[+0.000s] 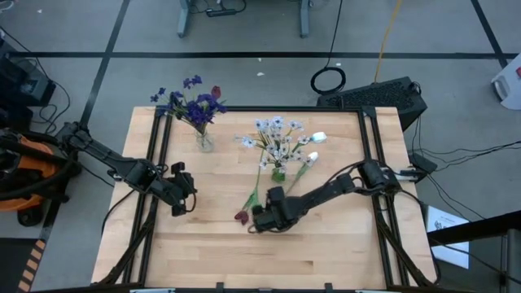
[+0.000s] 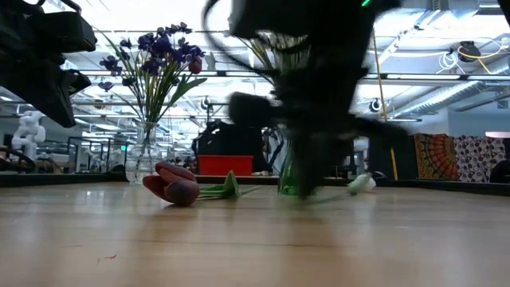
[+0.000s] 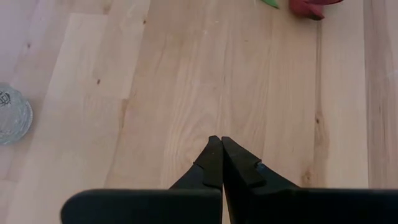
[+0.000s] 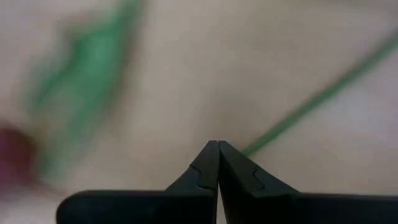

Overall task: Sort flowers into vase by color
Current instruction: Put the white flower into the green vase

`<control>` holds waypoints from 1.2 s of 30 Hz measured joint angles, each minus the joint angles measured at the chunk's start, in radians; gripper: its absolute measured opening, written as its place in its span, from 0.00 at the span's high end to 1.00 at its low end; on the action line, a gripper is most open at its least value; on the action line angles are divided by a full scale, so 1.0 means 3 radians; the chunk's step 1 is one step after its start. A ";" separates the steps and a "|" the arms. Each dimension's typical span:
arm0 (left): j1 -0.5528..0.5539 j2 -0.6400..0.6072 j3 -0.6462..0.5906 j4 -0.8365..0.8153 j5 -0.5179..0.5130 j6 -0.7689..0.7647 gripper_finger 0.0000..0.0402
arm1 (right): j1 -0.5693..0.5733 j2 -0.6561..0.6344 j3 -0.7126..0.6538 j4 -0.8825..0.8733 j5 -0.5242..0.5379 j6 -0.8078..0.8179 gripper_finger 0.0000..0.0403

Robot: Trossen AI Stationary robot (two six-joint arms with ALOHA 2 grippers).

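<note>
Seen from above, a pale wooden table [image 1: 309,244] holds two bunches of flowers, and the sorting looks mostly done. Toward the back left stands a clear glass vase [image 1: 204,140] filled with purple-blue flowers [image 1: 195,104], with one dark red bud [image 1: 216,92] showing among them at the right side of the bunch. Near the middle stands a second, green-tinted vase [image 1: 278,173] holding pale white-lilac clusters [image 1: 275,132] and one white tulip bud [image 1: 317,137] that leans out to the right. What appears left is a white tulip lying beside the green vase and a dark red tulip [image 1: 242,216] lying flat on the table in front of the green vase, its green stem [image 1: 253,195] running back toward that vase. In the low view its red head [image 2: 171,183] looks plump and closed, resting on the wood, with a green leaf [image 2: 229,186] beside it. The right tool [image 1: 259,221] is low over the table just beside the red head; in the right wrist view its two dark fingers [image 4: 208,163] meet at the tips with nothing between them, and a thin green stem [image 4: 323,93] crosses the table beyond them. The left tool [image 1: 181,200] waits over bare table at the left, well apart from the flowers, its fingers [image 3: 211,162] likewise pressed together and empty. Judging by this, the fallen red tulip and the white one beside the vase remain to be placed.
</note>
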 joint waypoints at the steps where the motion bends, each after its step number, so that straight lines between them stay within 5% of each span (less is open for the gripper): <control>1: 0.0000 0.0000 0.0000 0.0000 -0.0002 -0.0001 1.00 | 0.0033 -0.0045 -0.0005 -0.0183 -0.0115 -0.0017 1.00; 11: 0.0000 0.0000 -0.0001 0.0022 -0.0006 -0.0019 1.00 | 0.0456 -0.0618 -0.0010 -0.1866 -0.0743 0.0311 1.00; 16: 0.0000 0.0000 0.0000 0.0036 -0.0007 -0.0022 1.00 | 0.0628 -0.0917 -0.0009 -0.2266 -0.0779 0.1031 1.00; 22: 0.0000 0.0000 0.0000 0.0070 -0.0015 -0.0022 1.00 | 0.0609 -0.1028 -0.0027 -0.2315 -0.0536 0.1441 0.92; 36: 0.0000 -0.0001 -0.0001 0.0125 0.0011 -0.0029 1.00 | 0.0165 -0.1033 -0.0844 -0.1321 -0.0299 0.1331 0.47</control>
